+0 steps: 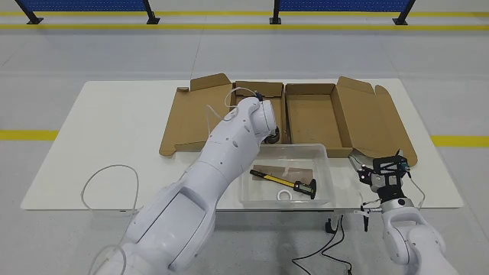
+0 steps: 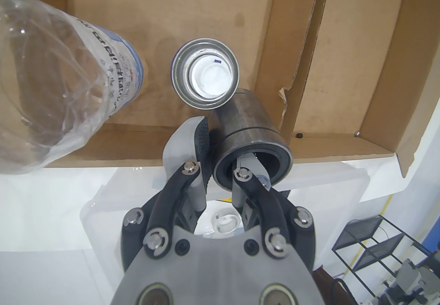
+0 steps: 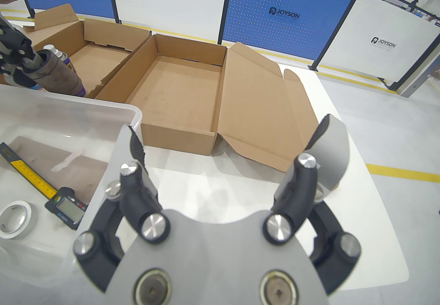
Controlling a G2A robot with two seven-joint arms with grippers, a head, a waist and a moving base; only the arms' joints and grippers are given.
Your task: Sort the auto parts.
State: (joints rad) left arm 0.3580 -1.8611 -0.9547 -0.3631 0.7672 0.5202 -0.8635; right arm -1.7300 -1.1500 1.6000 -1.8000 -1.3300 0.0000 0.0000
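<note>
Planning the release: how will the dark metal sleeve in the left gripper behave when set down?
Probably heavy for its size: the metal sleeve looks thick-walled. Round, so laid sideways it would likely roll. The left gripper pinches only one wall, so it may swivel.

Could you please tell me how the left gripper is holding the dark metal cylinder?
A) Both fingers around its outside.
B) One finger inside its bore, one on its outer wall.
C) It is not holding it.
B: in the left wrist view, one finger of the left gripper reaches into the bore of the dark metal cylinder while the other presses its outer wall.
</note>
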